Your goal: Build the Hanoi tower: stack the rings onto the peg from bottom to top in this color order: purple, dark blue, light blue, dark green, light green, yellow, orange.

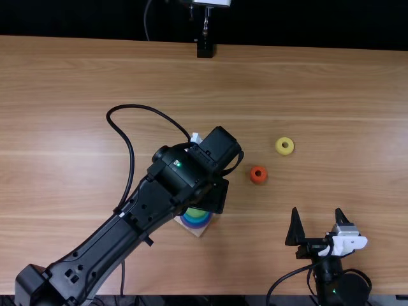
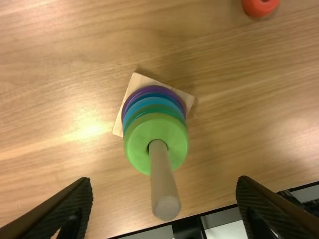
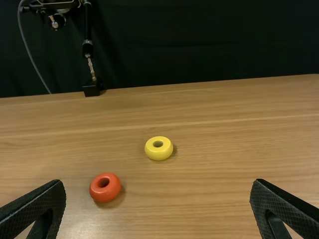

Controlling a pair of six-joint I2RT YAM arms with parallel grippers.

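"Left pincer (image 2: 164,182), wide and empty, closest to us, with the peg (image 2: 163,184) showing between its fingers. What's threaded so far?"

"Five rings in the stack (image 2: 149,109), the light green ring (image 2: 135,149) uppermost. I judge yellow is due next."

"And where's the yellow ring (image 1: 279,150)?"

"Flat on the desk (image 1: 350,95), hole upward, so no long axis to match. From the left pincer it lies off to the right and toward the far edge, past the orange ring (image 1: 254,177)."

"Which arm is nearer?"

"Right, by a little, as I judge it from above. The right pincer (image 1: 317,211) is wide too, holding nothing, and the yellow ring sits ahead of it, slightly leftward. Its own wrist view puts that ring midway across the gap."

"Then the right could go forward to it?"

"Probably. The left would have to pass over or around the orange ring, and might nudge it going low."
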